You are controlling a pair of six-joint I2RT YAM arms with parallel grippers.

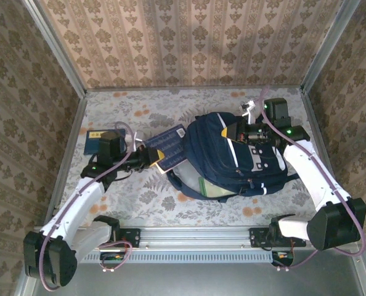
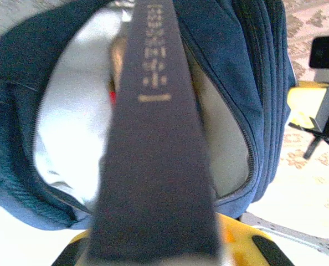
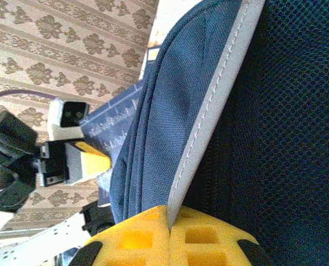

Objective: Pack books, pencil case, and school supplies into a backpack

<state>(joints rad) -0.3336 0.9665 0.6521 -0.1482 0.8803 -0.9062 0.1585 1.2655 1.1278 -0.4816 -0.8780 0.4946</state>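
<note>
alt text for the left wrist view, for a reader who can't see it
The left claw grips a dark navy book, which stretches away toward the open mouth of the backpack, where pale lining shows. A patterned tabletop lies to the right.

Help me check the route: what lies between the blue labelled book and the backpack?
Top view: the left gripper, shut on the navy book, fills that stretch; the book's far end reaches the mouth of the backpack.

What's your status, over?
Left fingers shut on dark navy thin book at large navy-blue fabric backpack mouth. Right fingers clamp its white-piped edge. No blockage seen.
</note>
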